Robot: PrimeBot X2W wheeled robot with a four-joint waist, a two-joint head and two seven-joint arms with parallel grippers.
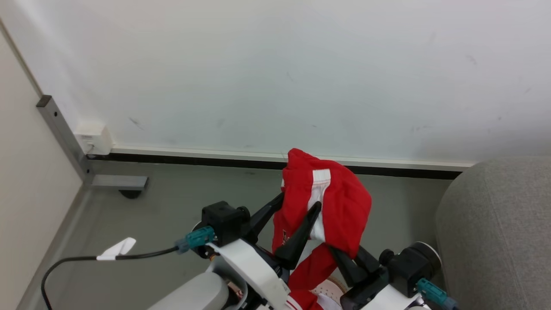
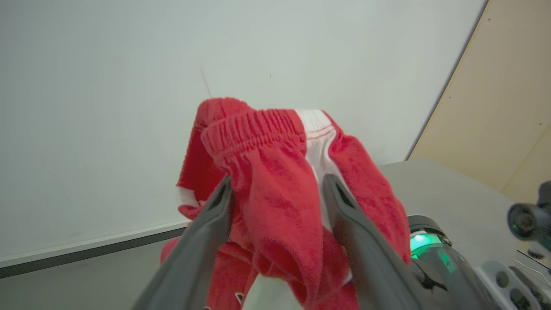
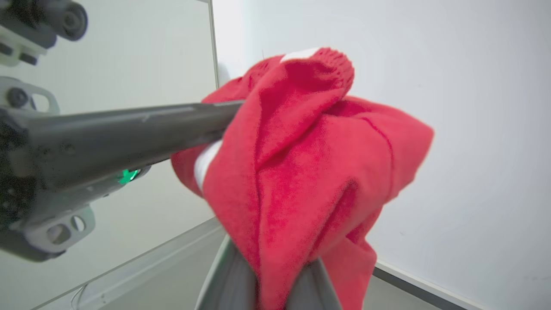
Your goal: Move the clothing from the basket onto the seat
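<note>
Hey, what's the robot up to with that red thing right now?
The robot has a red garment raised in front of the wall. Its right gripper is shut on the cloth; the left gripper stands open, straddling it. The grey seat lies to its right, garment not yet there.

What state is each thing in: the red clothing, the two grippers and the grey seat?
clothing, held up in the air, bunched, hanging down from the grippers.
left gripper, open, with the fabric draped through it.
right gripper, shut on the clothing.
seat, no clothing on the part in view.
</note>
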